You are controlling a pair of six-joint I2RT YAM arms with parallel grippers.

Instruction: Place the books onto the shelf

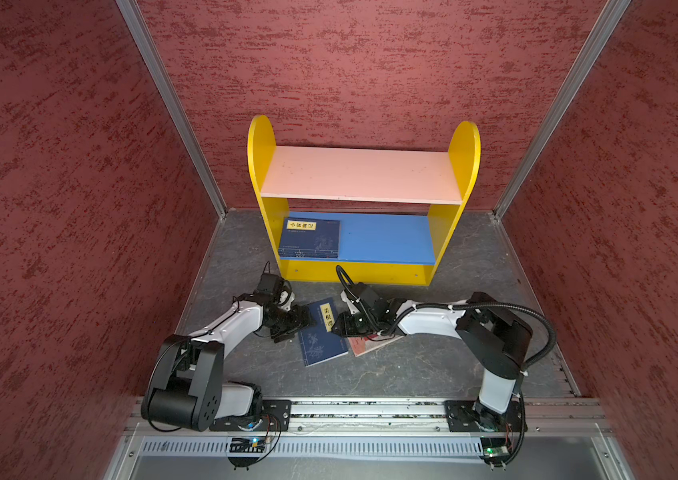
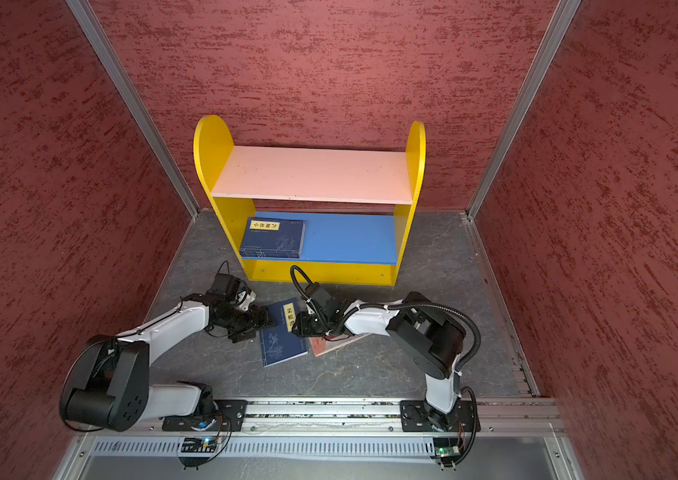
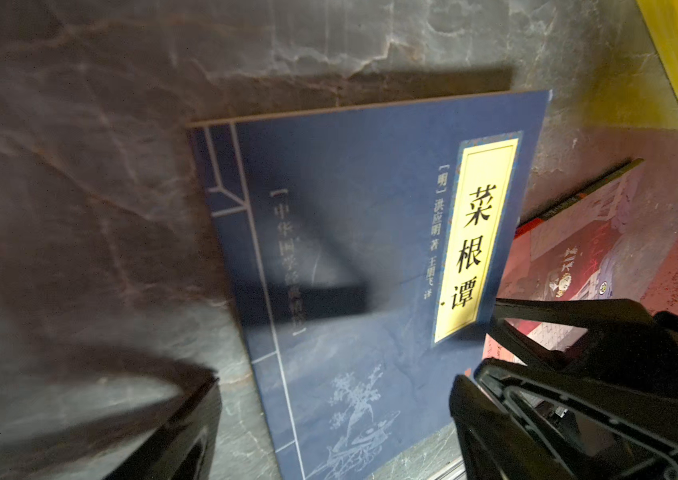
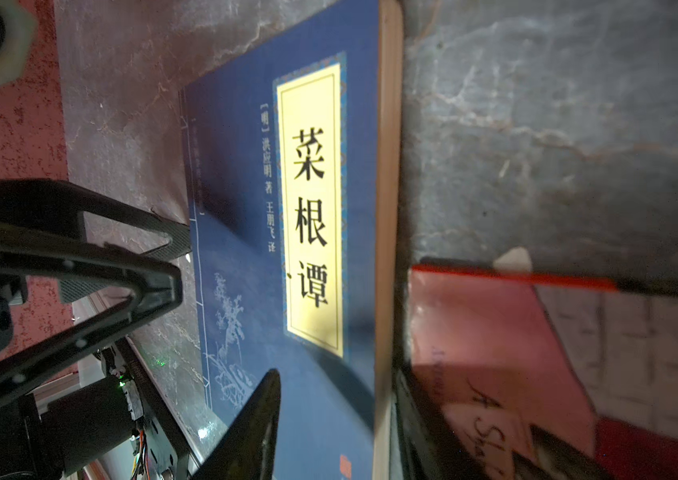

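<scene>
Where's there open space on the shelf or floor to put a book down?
Pink upper board: bare end to end. Blue lower board: free from the navy stack to the right yellow panel. Crowded: floor in front, left gripper and right gripper flanking navy book and pink book.

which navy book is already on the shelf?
The navy book lying flat at the left end of the blue lower board; the other navy book lies on the floor.
</scene>
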